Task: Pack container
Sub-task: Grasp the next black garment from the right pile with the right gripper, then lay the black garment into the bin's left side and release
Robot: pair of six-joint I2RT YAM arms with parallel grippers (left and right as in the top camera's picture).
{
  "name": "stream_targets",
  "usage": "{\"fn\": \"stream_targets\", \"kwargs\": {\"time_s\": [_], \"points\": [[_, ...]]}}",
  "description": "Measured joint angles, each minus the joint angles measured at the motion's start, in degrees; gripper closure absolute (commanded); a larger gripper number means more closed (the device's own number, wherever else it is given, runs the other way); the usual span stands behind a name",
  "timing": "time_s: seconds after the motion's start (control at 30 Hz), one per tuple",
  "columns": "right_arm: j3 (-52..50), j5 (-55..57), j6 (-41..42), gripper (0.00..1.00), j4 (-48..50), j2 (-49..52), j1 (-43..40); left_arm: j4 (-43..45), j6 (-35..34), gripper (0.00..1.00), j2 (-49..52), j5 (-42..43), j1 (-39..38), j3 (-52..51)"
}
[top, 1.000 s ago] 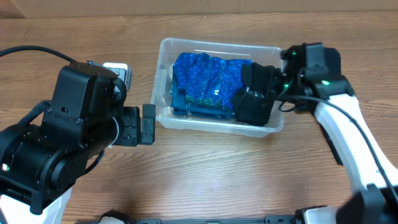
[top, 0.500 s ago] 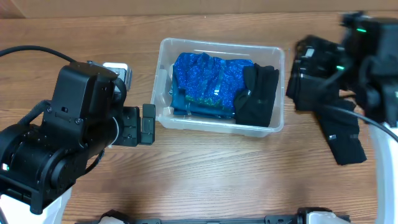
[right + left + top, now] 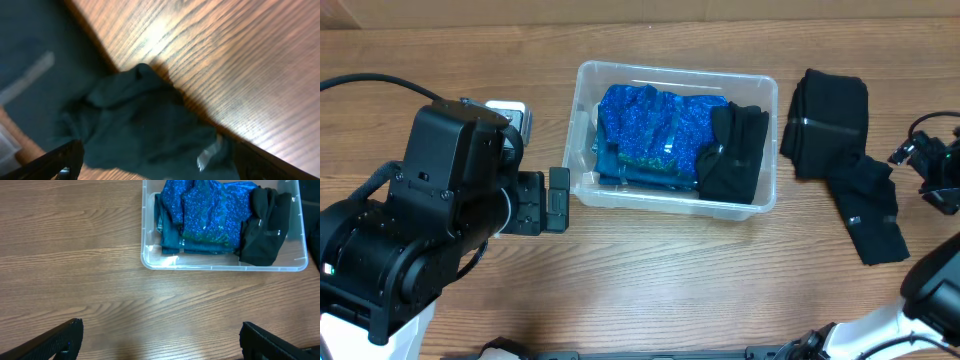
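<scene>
The left gripper [image 3: 160, 342] is spread wide with nothing between its fingers, over bare wood toward the left side of the worktop. It faces the left end of the container [image 3: 582, 150] and stands just clear of it. The right gripper [image 3: 157, 157] is also wide apart and empty, near the right edge of the worktop. Its wrist view is blurred and shows a rumpled black garment [image 3: 870, 210] lying below it on the wood.

The container sits at the middle of the worktop, close to the far edge. It is a clear, colourless rectangular bin with rounded corners and a rolled rim. Inside it, glittery blue fabric [image 3: 655, 125] fills the left and middle, and a folded black garment [image 3: 732, 155] lies against the right end. Another folded black piece [image 3: 828, 120] lies on the wood just right of the container, touching the rumpled garment.
</scene>
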Motion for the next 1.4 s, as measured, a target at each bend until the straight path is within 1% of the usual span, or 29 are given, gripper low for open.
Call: {"fn": "stream_targets", "kwargs": {"time_s": [0.1,0.2,0.23,0.3,0.33,0.37,0.4,0.47,0.57,0.6,0.67,0.7,0.73,0.77,0.8,0.83,0.87,0.9,0.97,1.03,1.1,1.2,1.23,1.27,1.33,1.4], "points": [[0.0,-2.8,-5.0,0.00,0.2,5.2,0.0,0.0,0.0,0.00,0.0,0.0,0.0,0.0],[-0.1,-4.2,-8.0,0.00,-0.6,9.9,-0.1,0.0,0.0,0.00,0.0,0.0,0.0,0.0],[-0.1,-4.7,-8.7,0.04,-1.2,11.1,-0.1,0.0,0.0,0.00,0.0,0.0,0.0,0.0],[-0.8,-6.7,-10.5,0.20,-1.5,11.5,-0.3,0.0,0.0,0.00,0.1,0.0,0.0,0.0],[-2.0,-7.8,-11.0,0.44,-1.2,11.5,-0.4,0.0,0.0,0.00,0.1,0.0,0.0,0.0],[-2.8,-8.5,-11.0,0.63,-1.5,11.5,-0.4,0.0,0.0,0.00,0.1,0.0,0.0,0.0],[-3.3,-9.7,-11.3,0.70,-2.0,11.4,-0.4,0.0,0.0,0.00,0.1,0.0,0.0,0.0],[-4.2,-12.5,-11.4,0.78,-4.6,11.5,-0.4,0.0,0.0,0.00,0.1,0.0,0.0,0.0],[-4.8,-18.8,-11.2,0.94,-7.6,10.6,-0.4,0.0,0.0,0.00,0.1,0.0,0.0,0.0],[-5.3,-22.6,-11.0,0.96,-9.1,7.7,-0.3,0.0,0.0,0.00,0.1,0.0,0.0,0.0],[-5.5,-28.7,-11.1,0.96,-10.8,-1.2,1.0,0.0,0.0,0.00,0.1,0.0,0.0,0.0],[-5.5,-31.6,-10.2,0.96,-11.0,-8.2,2.8,0.0,0.0,0.00,0.1,0.0,0.0,0.0],[-5.4,-34.3,-7.2,0.96,-9.3,-18.7,7.3,0.0,0.0,0.00,0.1,0.0,0.0,0.0],[-5.2,-36.1,-3.0,0.96,-6.1,-25.5,12.0,0.0,0.0,0.00,0.1,0.0,0.0,0.0],[-5.0,-36.9,0.1,0.96,-3.4,-28.6,14.7,0.0,0.0,0.00,0.1,0.0,0.0,0.0],[-5.2,-37.2,5.2,0.96,1.3,-31.6,19.3,0.0,0.0,0.00,0.1,0.0,0.0,0.0],[-5.1,-36.4,11.7,0.96,6.8,-33.4,25.2,0.0,0.0,0.00,0.1,0.0,0.0,0.0],[-5.1,-35.6,16.9,0.96,10.1,-34.1,30.4,0.0,0.0,0.00,0.1,0.0,0.0,0.0],[-5.1,-29.4,31.0,0.96,22.3,-32.5,44.1,0.0,0.0,0.00,0.1,0.0,0.0,0.0],[-5.2,-22.5,43.9,0.96,32.1,-28.2,55.6,0.0,0.0,0.00,0.2,0.0,0.0,0.0],[-5.2,-16.7,54.8,0.96,42.4,-22.1,63.0,0.0,0.0,0.00,0.2,-0.2,0.0,0.0],[-5.2,-11.0,66.2,0.95,50.2,-13.4,68.2,0.0,0.0,0.00,0.2,-0.2,0.0,0.0],[-5.2,-8.9,70.6,0.80,51.8,-10.5,69.0,0.0,0.0,0.00,0.2,-0.2,0.0,0.0],[-5.2,-7.9,72.5,0.69,52.1,-7.2,69.3,0.0,0.0,0.00,0.2,-0.2,0.0,0.0],[-5.3,-6.4,75.1,0.60,51.3,-4.3,69.3,0.0,0.0,0.00,0.2,-0.2,0.0,0.0],[-5.3,-5.7,73.9,0.50,51.0,-3.9,69.3,0.0,0.0,0.00,0.2,-0.2,0.0,0.0]]}}
